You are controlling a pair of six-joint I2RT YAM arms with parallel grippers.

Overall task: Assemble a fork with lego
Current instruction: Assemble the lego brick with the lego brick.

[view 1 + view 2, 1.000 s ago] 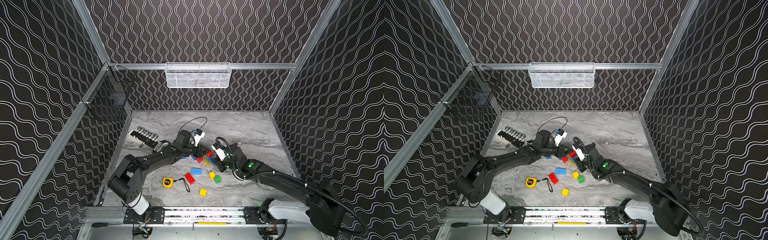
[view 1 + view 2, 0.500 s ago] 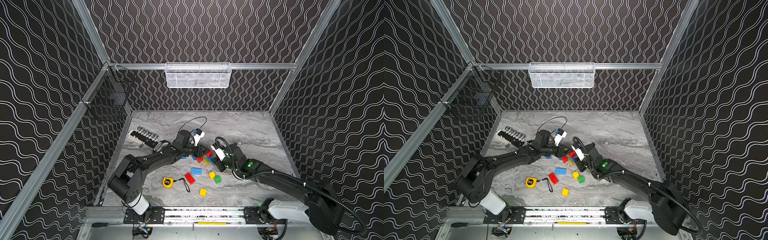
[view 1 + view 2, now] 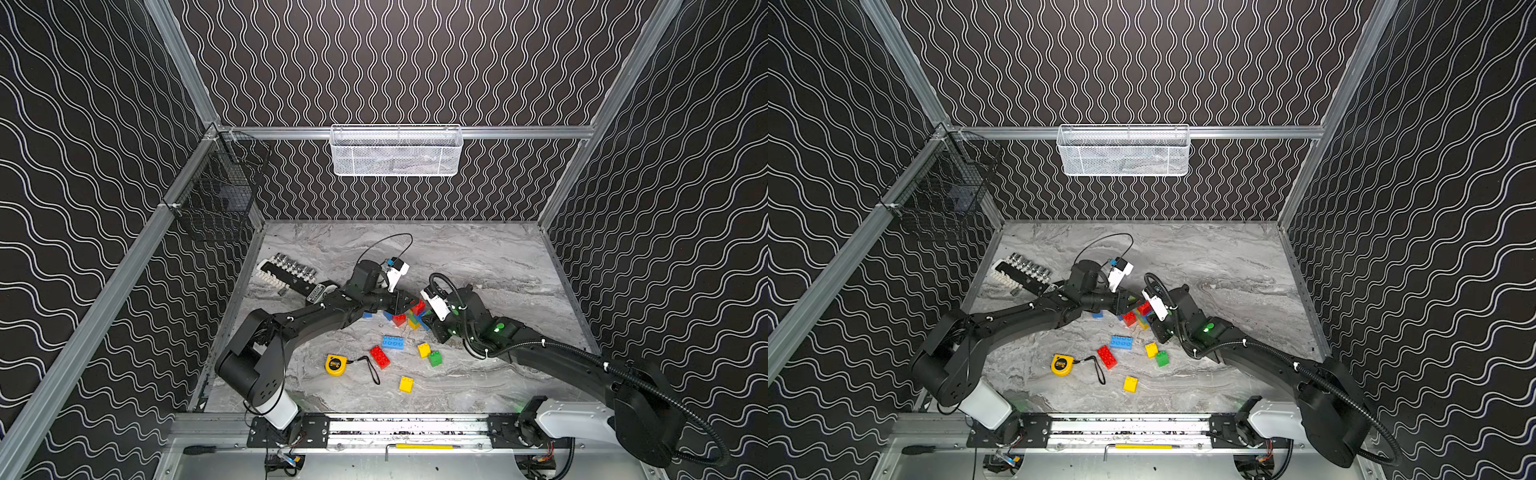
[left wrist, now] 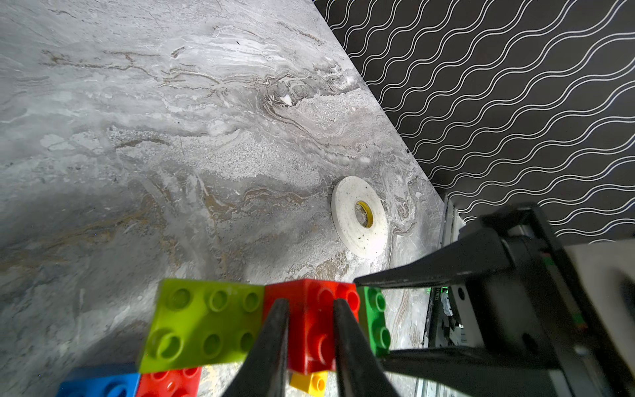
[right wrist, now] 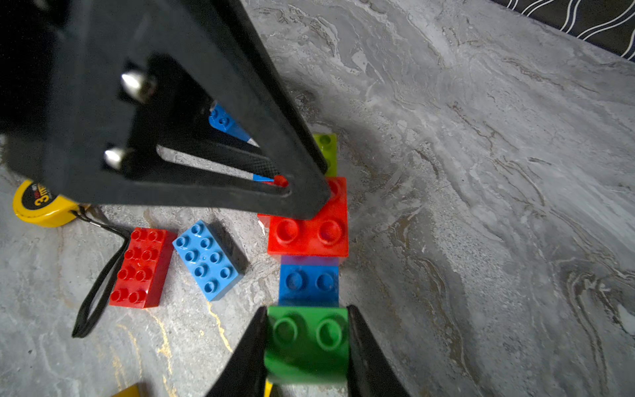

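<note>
The lego row lies mid-table (image 3: pixel 415 316) (image 3: pixel 1139 316), both grippers meeting over it. In the left wrist view my left gripper (image 4: pixel 310 304) is shut on its red brick (image 4: pixel 311 330), between a lime brick (image 4: pixel 202 323) and a dark green brick (image 4: pixel 376 319). In the right wrist view my right gripper (image 5: pixel 307 311) is shut on that green brick (image 5: pixel 307 343); a blue brick (image 5: pixel 308 283), the red brick (image 5: pixel 309 233) and the lime one (image 5: pixel 326 147) run on from it. The left gripper's fingers (image 5: pixel 240 192) pinch the red brick from the side.
Loose bricks lie nearer the front: blue oblong (image 3: pixel 392 342), red oblong (image 3: pixel 380 356), yellow (image 3: pixel 424 350), green (image 3: pixel 435 358), yellow (image 3: pixel 406 384). A yellow tape measure (image 3: pixel 335 365) with strap, a socket rack (image 3: pixel 291 272) far left, a white tape roll (image 4: pixel 359 216) near the right wall.
</note>
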